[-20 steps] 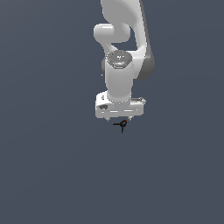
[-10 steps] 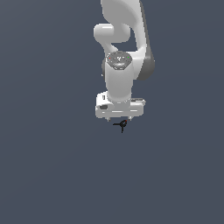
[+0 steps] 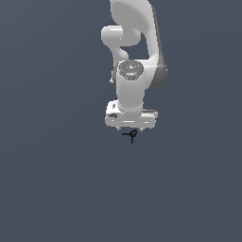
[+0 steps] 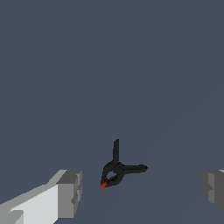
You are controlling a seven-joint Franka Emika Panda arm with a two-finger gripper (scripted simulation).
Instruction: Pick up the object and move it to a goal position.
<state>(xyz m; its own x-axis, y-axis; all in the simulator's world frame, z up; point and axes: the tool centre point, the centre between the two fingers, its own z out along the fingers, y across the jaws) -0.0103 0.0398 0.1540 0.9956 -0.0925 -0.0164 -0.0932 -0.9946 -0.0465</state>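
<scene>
The object (image 4: pixel 117 168) is a tiny black thing of thin prongs spreading from a small ring, with a red tip. In the wrist view it lies on the grey floor between my two fingers, nearer one finger (image 4: pixel 69 192) than the other (image 4: pixel 213 188), touching neither. In the exterior view the object (image 3: pixel 132 135) shows just under the white hand. My gripper (image 4: pixel 141 190) is open and empty; its fingertips show just below the hand (image 3: pixel 130 118) in the exterior view.
The white arm (image 3: pixel 134 47) rises above the hand towards the top of the exterior view. Plain dark grey floor (image 3: pixel 56 179) surrounds the object on all sides.
</scene>
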